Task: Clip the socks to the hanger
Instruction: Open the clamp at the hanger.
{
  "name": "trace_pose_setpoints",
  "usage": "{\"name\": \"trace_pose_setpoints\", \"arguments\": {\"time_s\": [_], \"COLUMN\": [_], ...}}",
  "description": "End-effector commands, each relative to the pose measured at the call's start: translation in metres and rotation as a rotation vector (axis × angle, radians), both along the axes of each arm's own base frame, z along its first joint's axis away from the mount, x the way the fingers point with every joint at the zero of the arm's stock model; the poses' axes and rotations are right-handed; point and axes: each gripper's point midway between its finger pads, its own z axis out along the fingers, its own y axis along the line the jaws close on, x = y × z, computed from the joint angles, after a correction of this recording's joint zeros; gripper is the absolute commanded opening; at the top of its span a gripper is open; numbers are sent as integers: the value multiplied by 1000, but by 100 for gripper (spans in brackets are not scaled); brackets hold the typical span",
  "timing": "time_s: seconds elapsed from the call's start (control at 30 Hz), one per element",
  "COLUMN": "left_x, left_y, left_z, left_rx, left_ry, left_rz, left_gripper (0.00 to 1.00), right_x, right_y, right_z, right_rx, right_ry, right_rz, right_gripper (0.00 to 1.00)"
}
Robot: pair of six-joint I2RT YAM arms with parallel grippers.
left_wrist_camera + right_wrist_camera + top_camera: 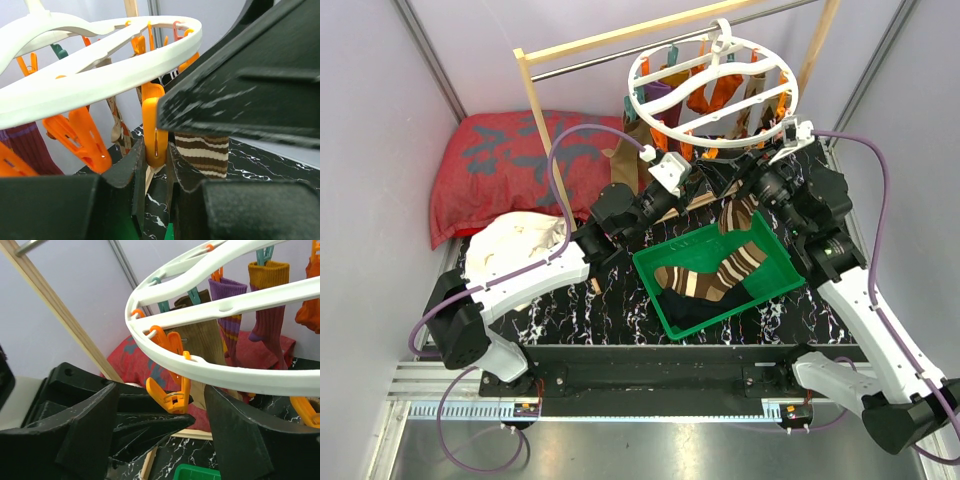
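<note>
The white ring hanger (715, 85) hangs from the rod with purple, orange and brown socks (227, 315) clipped to it. My left gripper (712, 178) (156, 145) is closed on the lower end of an orange clip (155, 132) under the ring's near rim. My right gripper (748, 172) (161, 390) is wide open around the same clip (172, 390) and the left fingers. A brown-and-cream striped sock (740, 215) (202, 152) hangs just below the right gripper; what holds it is hidden. More striped and black socks (705, 280) lie in the green basket.
The green basket (660, 270) sits on the black marbled mat below the grippers. A pale wooden frame (535, 110) with a metal rod carries the hanger. A red patterned pillow (500, 160) and a white cloth (520, 240) lie at the left.
</note>
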Motion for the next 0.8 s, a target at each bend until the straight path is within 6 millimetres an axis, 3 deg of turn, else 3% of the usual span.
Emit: {"name": "trace_pose_setpoints", "arguments": {"time_s": [0.0, 0.3, 0.43, 0.67, 0.77], "left_x": [-9, -11, -10, -15, -17], "left_y": [0, -2, -3, 1, 5], "left_z": [29, 28, 27, 23, 16], "left_rx": [-47, -35, -28, -24, -21], "left_ry": [-45, -38, -32, -24, -8], "left_rz": [-24, -36, -36, -39, -37], "left_gripper": [0, 0, 1, 23, 35], "right_x": [4, 9, 9, 10, 11], "right_y": [4, 5, 5, 4, 3], "right_z": [14, 19, 19, 16, 16], "right_rx": [-15, -27, -29, -24, -24], "right_ry": [-69, -86, -87, -77, -74], "right_rz": [4, -1, -1, -12, -14], "right_gripper": [74, 57, 38, 11, 9]}}
